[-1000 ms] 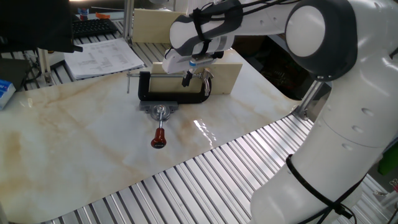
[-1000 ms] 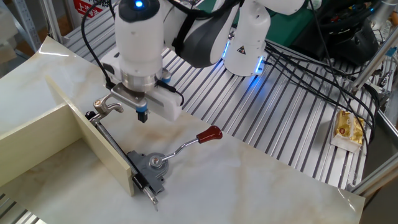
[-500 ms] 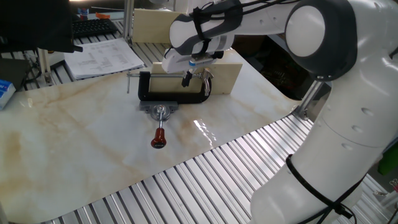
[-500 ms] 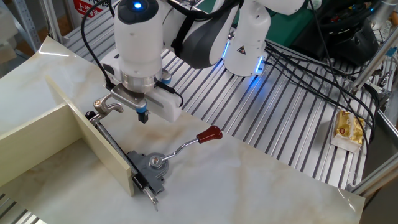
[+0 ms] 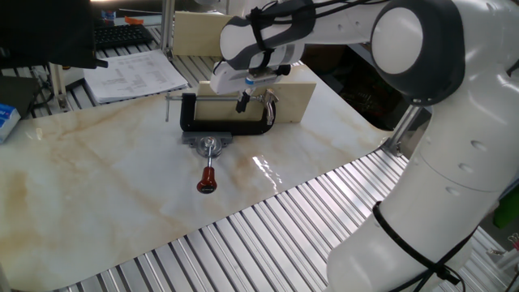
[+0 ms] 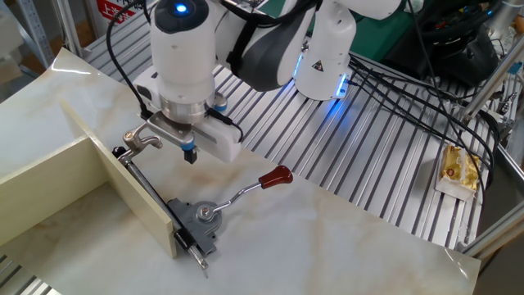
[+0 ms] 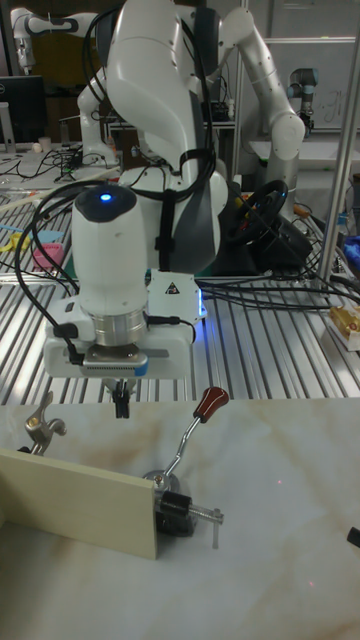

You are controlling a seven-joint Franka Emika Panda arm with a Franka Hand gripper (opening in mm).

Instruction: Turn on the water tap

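The water tap is a small metal fitting clamped to a beige board. Its grey base [image 6: 202,215] carries a thin lever ending in a red knob [image 6: 277,175] that lies out over the marble table [image 5: 206,185] [image 7: 210,402]. The curved metal spout [image 6: 141,139] sits at the board's other end. My gripper [image 6: 189,153] hangs just beside the spout, well above the table, well away from the red knob. Its dark fingers are shut with nothing between them [image 5: 243,103] [image 7: 120,400].
A black C-clamp [image 5: 223,126] pins the tap to the upright beige board [image 6: 123,192]. Papers [image 5: 134,75] and a keyboard lie at the table's far side. Ribbed metal decking [image 6: 344,156] surrounds the marble top, and cables trail over it.
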